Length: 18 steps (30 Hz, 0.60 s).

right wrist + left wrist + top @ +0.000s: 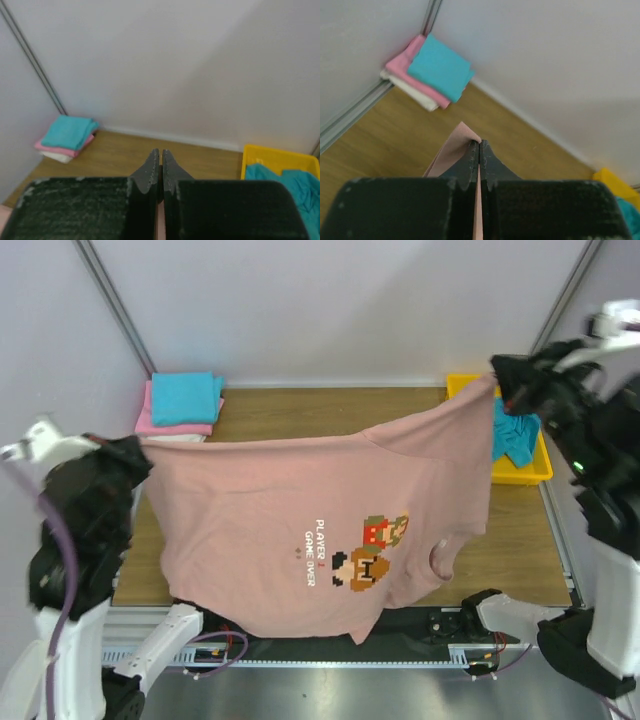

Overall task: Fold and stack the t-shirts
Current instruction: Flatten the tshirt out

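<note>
The dusty-pink t-shirt (pixel 290 500) with a pixel-figure print hangs spread in the air above the table, held at its two upper corners. My left gripper (pixel 138 452) is shut on its left corner; pink cloth (pixel 451 150) sticks out beside the closed jaws (pixel 479 145). My right gripper (pixel 500 380) is shut on the right corner; a strip of pink shows between the closed jaws (pixel 161 152). A folded stack lies at the back left: teal t-shirt (pixel 185 397) on top, bright pink (pixel 160 426) under it, white (pixel 180 438) at the bottom.
A yellow tray (pixel 540 468) at the back right holds crumpled teal cloth (pixel 512 438). White walls and a metal frame post (pixel 130 315) close in the wooden table (pixel 300 410). The stack (pixel 432 70) and the tray (pixel 277 157) show in the wrist views.
</note>
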Tool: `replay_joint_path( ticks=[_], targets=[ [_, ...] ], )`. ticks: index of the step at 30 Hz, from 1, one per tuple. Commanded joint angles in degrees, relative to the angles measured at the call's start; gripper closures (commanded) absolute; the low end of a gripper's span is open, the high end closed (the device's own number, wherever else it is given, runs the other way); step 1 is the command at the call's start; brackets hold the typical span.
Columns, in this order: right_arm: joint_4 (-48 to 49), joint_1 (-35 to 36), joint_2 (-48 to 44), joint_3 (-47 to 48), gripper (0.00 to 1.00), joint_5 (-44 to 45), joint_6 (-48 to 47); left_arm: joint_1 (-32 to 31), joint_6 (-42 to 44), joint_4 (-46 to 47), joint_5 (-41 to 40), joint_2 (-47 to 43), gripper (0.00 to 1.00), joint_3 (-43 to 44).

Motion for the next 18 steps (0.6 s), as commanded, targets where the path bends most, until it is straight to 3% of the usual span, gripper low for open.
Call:
replay_joint_path(
  ticks=[1, 4, 9, 18],
  targets=[
    [4.9, 2.4, 2.6, -3.6, 1.0, 7.0, -4.1, 0.7, -0.8, 7.1, -2.4, 2.8, 1.0, -7.5],
    [10.0, 2.6, 4.2, -11.3, 1.0, 9.0, -5.6, 0.7, -1.1, 11.4, -3.8, 6.3, 1.0, -12.2],
    [22.8, -0.1, 7.5, -22.8, 1.0, 4.6, -3.2, 0.7, 0.2, 17.9, -5.5, 14.6, 1.0, -15.3],
    [31.0, -4.0, 24.2, -16.9, 1.0, 3.4, -3.1, 3.1, 2.4, 28.6, -3.5, 34.0, 0.99, -11.0]
  ],
)
